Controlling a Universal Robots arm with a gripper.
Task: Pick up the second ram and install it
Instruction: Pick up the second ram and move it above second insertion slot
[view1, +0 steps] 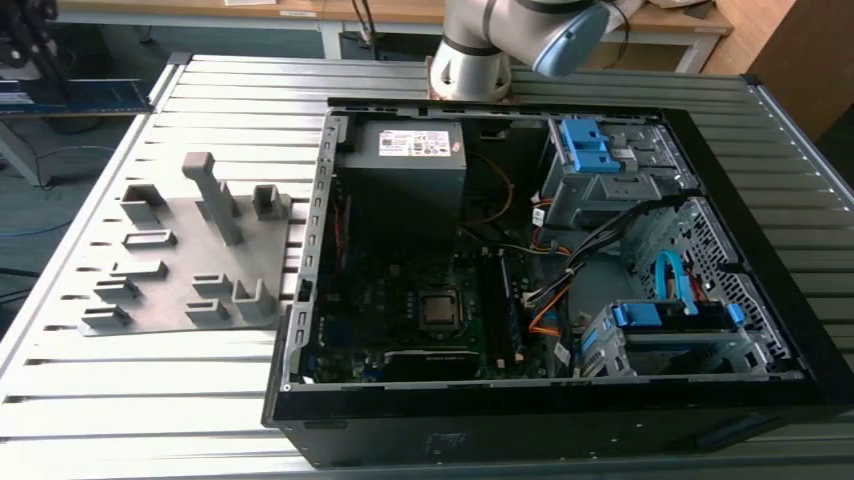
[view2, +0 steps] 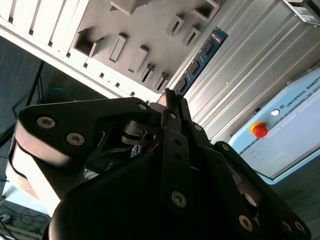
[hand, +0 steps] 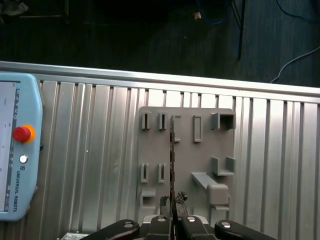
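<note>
- In the exterior view, the open computer case (view1: 534, 425) is lying on the slatted worktop (view1: 160, 400). The grey holder tray (view1: 174, 300) is sitting beside it on the exterior view's left. What look like the memory slots (view1: 510, 300) are running alongside the processor (view1: 438, 312), so I judge that installing well is depending on the stick's long edge matching that line.
- In the second wrist view, the tool (view2: 170, 97) is clamped around the middle of the second ram (view2: 202, 57), which is sticking out in the air above the holder tray (view2: 100, 25). A grip this near the middle is calling for slow, level travel.
- In the first wrist view, the second ram (hand: 172, 150) is showing edge-on over the holder tray (hand: 185, 162), with the teach pendant (hand: 15, 165) well apart from it. Holding it this straight is guarding against twisting the board.
</note>
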